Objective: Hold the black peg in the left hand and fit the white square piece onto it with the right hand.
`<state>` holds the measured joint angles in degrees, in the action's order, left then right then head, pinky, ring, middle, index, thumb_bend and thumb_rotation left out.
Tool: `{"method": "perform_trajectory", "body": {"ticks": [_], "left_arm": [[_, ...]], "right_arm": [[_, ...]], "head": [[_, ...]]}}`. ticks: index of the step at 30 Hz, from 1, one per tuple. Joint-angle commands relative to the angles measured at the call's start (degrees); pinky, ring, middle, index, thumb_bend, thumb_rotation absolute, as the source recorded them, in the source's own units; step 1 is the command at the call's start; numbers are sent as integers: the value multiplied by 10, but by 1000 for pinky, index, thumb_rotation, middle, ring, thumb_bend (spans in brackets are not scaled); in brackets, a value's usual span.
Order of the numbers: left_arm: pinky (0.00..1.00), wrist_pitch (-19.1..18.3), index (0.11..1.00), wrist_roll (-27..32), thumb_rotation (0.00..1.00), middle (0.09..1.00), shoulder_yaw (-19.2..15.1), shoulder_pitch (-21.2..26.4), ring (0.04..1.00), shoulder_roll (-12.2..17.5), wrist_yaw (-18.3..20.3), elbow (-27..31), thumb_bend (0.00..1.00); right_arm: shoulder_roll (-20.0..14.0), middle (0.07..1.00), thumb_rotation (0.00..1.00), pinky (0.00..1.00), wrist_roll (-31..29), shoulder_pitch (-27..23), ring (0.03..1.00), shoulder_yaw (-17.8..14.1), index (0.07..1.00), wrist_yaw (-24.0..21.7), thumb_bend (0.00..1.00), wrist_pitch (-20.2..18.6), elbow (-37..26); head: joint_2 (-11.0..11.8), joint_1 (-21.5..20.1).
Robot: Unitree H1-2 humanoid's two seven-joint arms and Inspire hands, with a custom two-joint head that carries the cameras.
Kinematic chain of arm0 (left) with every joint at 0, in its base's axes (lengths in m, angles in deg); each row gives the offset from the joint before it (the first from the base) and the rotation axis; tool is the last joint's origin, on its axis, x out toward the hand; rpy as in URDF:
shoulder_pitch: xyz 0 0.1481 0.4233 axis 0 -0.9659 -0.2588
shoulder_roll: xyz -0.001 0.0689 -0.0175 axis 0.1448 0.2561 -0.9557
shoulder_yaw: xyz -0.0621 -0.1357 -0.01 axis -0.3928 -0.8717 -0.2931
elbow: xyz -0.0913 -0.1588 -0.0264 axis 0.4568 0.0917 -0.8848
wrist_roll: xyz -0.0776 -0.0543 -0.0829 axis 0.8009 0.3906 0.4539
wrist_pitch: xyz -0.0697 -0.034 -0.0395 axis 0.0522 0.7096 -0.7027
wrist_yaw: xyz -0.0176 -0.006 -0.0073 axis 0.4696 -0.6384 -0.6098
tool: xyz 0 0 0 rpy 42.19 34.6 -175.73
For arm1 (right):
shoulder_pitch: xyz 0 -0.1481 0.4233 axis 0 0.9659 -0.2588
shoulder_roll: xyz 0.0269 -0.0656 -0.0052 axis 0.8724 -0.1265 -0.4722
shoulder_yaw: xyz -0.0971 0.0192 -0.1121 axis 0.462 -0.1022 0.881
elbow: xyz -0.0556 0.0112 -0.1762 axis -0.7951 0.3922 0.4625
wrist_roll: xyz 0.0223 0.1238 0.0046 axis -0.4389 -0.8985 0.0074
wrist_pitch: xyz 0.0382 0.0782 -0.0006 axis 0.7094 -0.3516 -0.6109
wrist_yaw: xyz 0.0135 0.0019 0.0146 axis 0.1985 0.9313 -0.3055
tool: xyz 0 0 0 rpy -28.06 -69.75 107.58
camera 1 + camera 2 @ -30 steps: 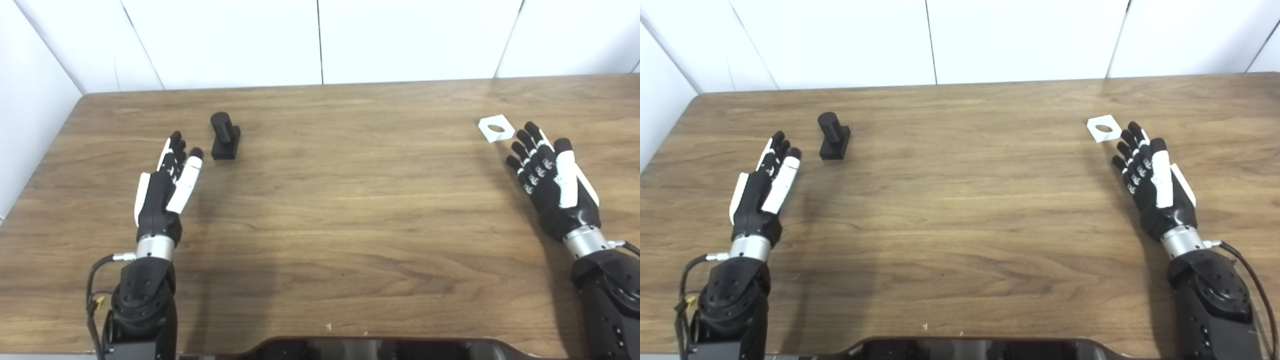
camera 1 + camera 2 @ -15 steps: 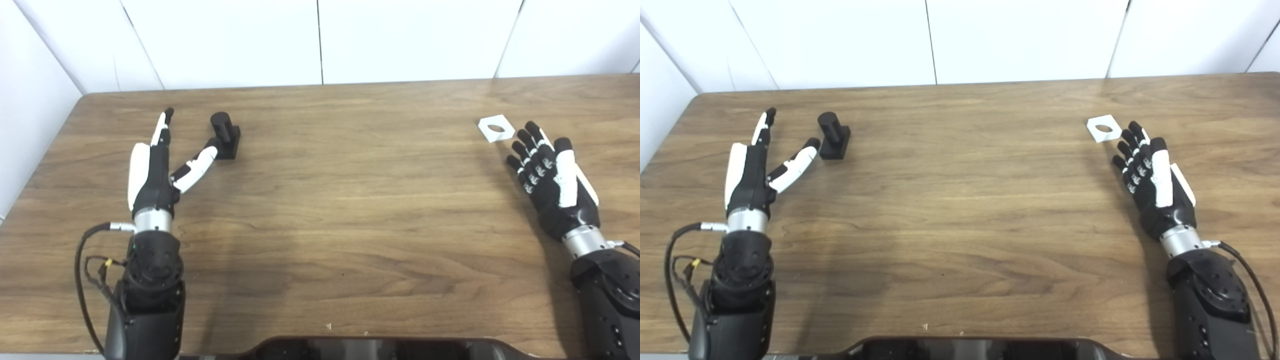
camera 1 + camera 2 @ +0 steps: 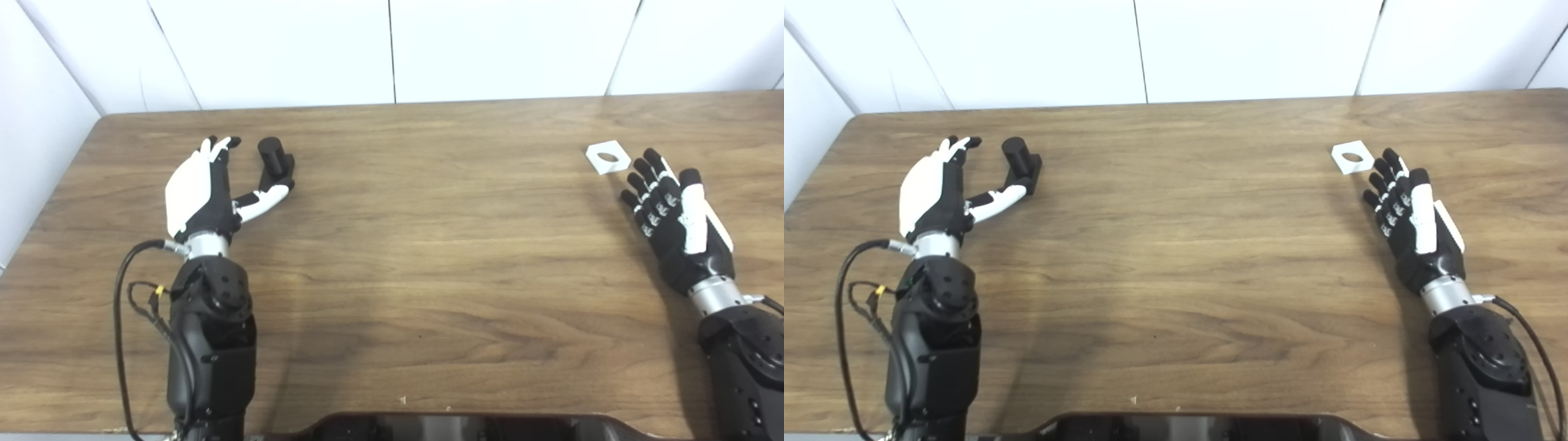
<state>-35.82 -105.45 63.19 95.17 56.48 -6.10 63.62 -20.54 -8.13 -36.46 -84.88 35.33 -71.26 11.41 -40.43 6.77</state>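
Left eye view, item by item. Black peg (image 3: 275, 160): round post on a square block base, standing upright on the wooden table (image 3: 429, 245) toward its far left; not lifted. Left hand (image 3: 205, 187): spread wide and holding nothing, back of the hand turned toward the camera, fingers reaching past the peg's left side, thumb stretched along its near side, tip at or against the base; actual contact cannot be confirmed. White square piece (image 3: 607, 157): flat plate with a round hole, lying on the table toward the far right, well apart from the peg. Right hand (image 3: 674, 211): spread wide and empty, hovering or resting palm-up just beside the plate's near right edge, fingertips close to it without evident touch. Stage, as judged: peg grasp in preparation; plate not yet picked up. Risks, as judged: a thumb pressing low on the base before the fingers close could push or tip the peg away; closing around the base alone could leave the post tilted, which would hinder later alignment with the hole; the thin plate offers little edge and may slide under fingertip pressure.
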Motion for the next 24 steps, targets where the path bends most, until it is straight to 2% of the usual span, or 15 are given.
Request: {"method": "perform_trajectory", "body": {"ticks": [1,16,24], "left_arm": [[1000,3,867,-33,449,1000,11,31,1000,17,-3,-8,750],[1000,3,869,-59,435,1000,37,80,1000,54,-14,-103,747],[1000,3,865,-62,457,1000,45,102,1000,66,-20,-144,750]], "right_arm": [[12,1000,1000,1000,-1,8,1000,3,1000,3,640,1,17],[13,1000,1000,1000,-10,10,1000,-5,1000,-9,667,26,40],[10,1000,1000,1000,-18,12,1000,-10,1000,-14,664,17,40]], "head": [[1,1],[8,4],[12,5]]}}
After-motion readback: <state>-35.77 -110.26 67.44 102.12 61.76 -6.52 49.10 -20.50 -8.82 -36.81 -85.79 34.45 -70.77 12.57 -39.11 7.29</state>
